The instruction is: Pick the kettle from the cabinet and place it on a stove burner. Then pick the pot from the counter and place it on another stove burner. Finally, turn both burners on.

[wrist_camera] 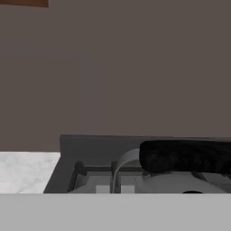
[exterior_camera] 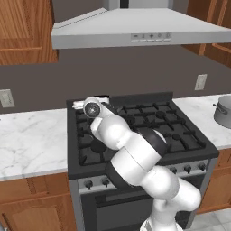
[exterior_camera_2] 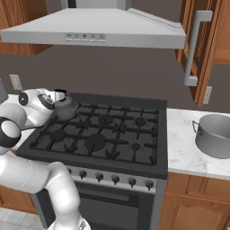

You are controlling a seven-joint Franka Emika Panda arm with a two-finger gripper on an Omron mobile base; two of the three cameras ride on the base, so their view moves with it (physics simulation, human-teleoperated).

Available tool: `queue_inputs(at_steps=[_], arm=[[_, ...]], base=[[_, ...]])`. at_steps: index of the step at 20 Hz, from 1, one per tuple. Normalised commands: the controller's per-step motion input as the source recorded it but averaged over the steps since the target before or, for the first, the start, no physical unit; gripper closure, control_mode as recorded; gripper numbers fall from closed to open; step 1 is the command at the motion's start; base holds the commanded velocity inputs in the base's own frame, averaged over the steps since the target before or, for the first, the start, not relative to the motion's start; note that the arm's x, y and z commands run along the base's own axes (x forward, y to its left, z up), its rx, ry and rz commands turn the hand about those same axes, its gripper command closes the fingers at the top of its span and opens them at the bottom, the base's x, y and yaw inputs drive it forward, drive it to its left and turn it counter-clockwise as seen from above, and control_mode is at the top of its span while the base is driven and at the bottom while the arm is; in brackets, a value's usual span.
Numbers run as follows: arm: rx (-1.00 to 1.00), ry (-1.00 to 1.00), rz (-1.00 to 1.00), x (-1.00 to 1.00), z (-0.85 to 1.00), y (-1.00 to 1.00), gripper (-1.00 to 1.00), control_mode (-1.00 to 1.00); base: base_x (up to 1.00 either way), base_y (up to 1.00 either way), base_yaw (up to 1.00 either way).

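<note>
The small dark grey kettle (exterior_camera_2: 64, 108) is at the stove's back left burner, under my hand. In the hand view its black handle (wrist_camera: 185, 155) runs just right of my gripper (wrist_camera: 115, 188), which is shut at the handle's grey end. Seen from the right base, the gripper (exterior_camera_2: 57, 99) is at the handle on top of the kettle. Whether the kettle rests on the grate or hangs just above it, I cannot tell. The large grey pot (exterior_camera_2: 214, 134) (exterior_camera: 223, 110) stands on the white marble counter (exterior_camera_2: 184, 143) right of the stove. The front burners (exterior_camera_2: 95, 143) are bare.
A grey range hood (exterior_camera: 140, 27) hangs low over the stove. The cabinet door (exterior_camera_2: 204, 54) with its long grey bar handle (exterior_camera_2: 193, 45) stands open above the pot. Dark knobs (exterior_camera_2: 114, 179) line the stove's front. More marble counter (exterior_camera: 31, 140) lies left of the stove.
</note>
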Motion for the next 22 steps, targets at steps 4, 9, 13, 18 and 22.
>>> queue_inputs(at_steps=[4,9,13,18,22], arm=[[0.00,0.00,0.00,0.20,-0.17,0.02,1.00,-1.00],[0.00,0.00,0.00,0.19,-0.12,0.00,1.00,-1.00],[0.00,0.00,0.00,0.21,-0.13,0.02,1.00,-1.00],[0.00,0.00,0.00,0.24,-0.13,0.05,1.00,-1.00],[0.00,0.00,0.00,0.23,-0.12,0.10,1.00,-1.00]], base=[[0.00,0.00,0.00],[0.00,0.00,0.00],[0.00,0.00,0.00],[0.00,0.00,0.00],[0.00,0.00,0.00]])
